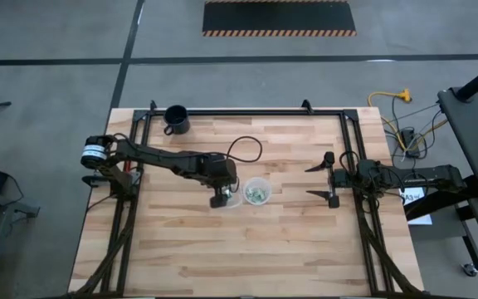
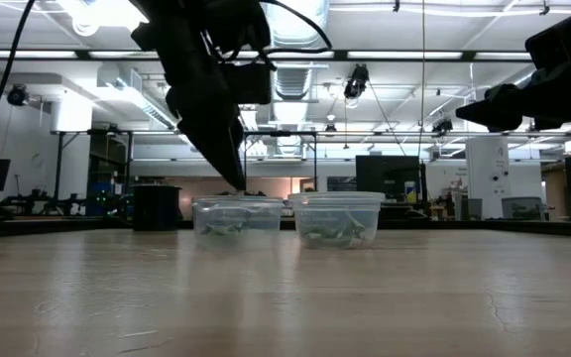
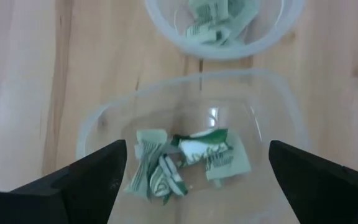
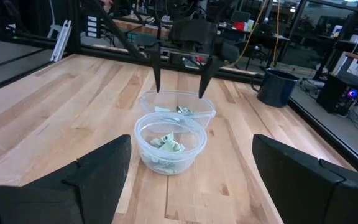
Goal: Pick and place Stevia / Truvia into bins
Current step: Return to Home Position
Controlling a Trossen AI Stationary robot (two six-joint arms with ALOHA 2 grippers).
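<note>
**Pale green and white paper sweetener packets lie in two clear bins; both grippers empty**

On the light wooden table two small, see-through plastic tubs with whitish rims, the left one a rounded rectangle and the right one round, stand just beside each other near the middle. The left bin is at 9 o'clock of the right bin. Whether their rims touch cannot be told. Each holds a loose heap of the sweetener packets, some lying flat and some crumpled or leaning on one another. The left wrist view looks straight down on those in the left bin, and the right wrist view shows those in the right bin through its wall.

The left gripper hangs directly over the left bin, pointing down. Its two dark fingers are spread about as wide as the tub's mouth and hold nothing. In the low view their tips are just above the rim and not inside the tub.

The right gripper waits well apart at 3 o'clock of the bins, near the table's right edge and facing them. Its fingers are spread wide with nothing between them.

A black mug with a handle stands at 11 o'clock on the table, near the far left corner and well apart from the bins.
</note>
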